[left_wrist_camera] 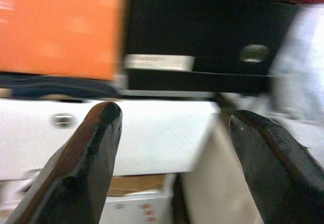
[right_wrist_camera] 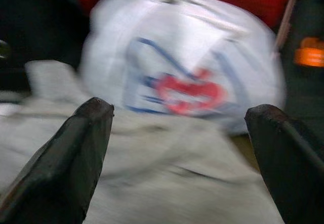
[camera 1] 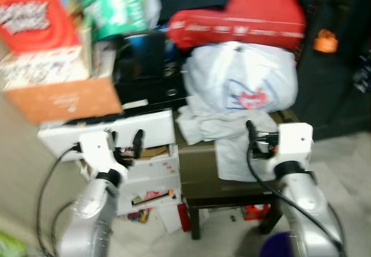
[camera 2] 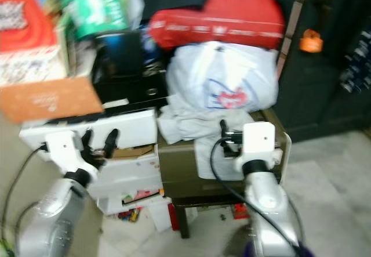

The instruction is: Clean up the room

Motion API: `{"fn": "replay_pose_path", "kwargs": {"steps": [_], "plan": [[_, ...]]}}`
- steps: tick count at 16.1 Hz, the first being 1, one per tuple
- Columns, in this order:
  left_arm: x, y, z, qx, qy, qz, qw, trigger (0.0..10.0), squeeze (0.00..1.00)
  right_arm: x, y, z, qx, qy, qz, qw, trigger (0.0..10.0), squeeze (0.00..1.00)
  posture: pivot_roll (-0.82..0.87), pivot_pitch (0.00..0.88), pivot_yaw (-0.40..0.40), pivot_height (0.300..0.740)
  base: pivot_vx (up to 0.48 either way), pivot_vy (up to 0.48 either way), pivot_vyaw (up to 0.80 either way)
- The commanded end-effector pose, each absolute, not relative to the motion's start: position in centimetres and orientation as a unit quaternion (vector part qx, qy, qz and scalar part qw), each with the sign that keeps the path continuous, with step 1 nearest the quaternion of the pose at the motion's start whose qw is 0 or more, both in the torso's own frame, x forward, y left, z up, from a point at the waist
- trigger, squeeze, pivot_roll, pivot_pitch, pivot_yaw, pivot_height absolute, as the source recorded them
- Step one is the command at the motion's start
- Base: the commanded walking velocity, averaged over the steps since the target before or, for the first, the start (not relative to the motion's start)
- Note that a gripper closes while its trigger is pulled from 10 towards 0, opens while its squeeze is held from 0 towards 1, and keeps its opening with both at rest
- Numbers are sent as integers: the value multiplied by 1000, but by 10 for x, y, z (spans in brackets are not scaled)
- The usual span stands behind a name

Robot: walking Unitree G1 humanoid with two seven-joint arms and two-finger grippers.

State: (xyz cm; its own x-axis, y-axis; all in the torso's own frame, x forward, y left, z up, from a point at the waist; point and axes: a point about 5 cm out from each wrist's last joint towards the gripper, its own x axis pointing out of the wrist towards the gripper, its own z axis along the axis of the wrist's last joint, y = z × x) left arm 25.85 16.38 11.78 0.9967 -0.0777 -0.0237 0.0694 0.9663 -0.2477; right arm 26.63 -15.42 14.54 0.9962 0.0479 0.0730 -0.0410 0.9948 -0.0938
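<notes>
Blur: every view is smeared, so print on the boxes and small things on the floor cannot be read.
Left gripper (camera 1: 130, 143): raised in front of the white drawer unit (camera 1: 148, 130), its two black fingers spread wide with nothing between them; the wrist view looks across the white drawer front toward a black shelf (left_wrist_camera: 202, 42).
Right gripper (right_wrist_camera: 177, 148): raised over the near edge of the dark low table (camera 1: 200, 173), fingers wide apart and empty, aimed at the white plastic bag (camera 1: 240, 77).
White plastic bag: one, with a blue and red print, sitting on the table's back part on crumpled pale cloth (camera 1: 232, 147) that hangs over the front edge.
Red bag (camera 1: 243, 16): one, lying behind the white bag; its upper part is cut off.
Orange box (camera 1: 64, 97): one, at the left, above the drawer unit, partly out of frame.
Floor clutter (camera 1: 145, 213): small items under the drawers, count unclear.
</notes>
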Motion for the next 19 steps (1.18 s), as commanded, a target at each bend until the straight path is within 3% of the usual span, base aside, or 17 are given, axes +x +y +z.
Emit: {"fn": "replay_pose_path", "kwargs": {"steps": [1,19], "plan": [[259,164,120,-120,11,-35,992,10000,0,267,-152,147,-50,-43,28,997,10000,0,-97,8,70,740,0,0,800],[258,162,118,-117,16,-38,992,10000,0,266,-155,146,-54,-41,24,997,10000,0,-99,16,64,740,0,0,775]]}}
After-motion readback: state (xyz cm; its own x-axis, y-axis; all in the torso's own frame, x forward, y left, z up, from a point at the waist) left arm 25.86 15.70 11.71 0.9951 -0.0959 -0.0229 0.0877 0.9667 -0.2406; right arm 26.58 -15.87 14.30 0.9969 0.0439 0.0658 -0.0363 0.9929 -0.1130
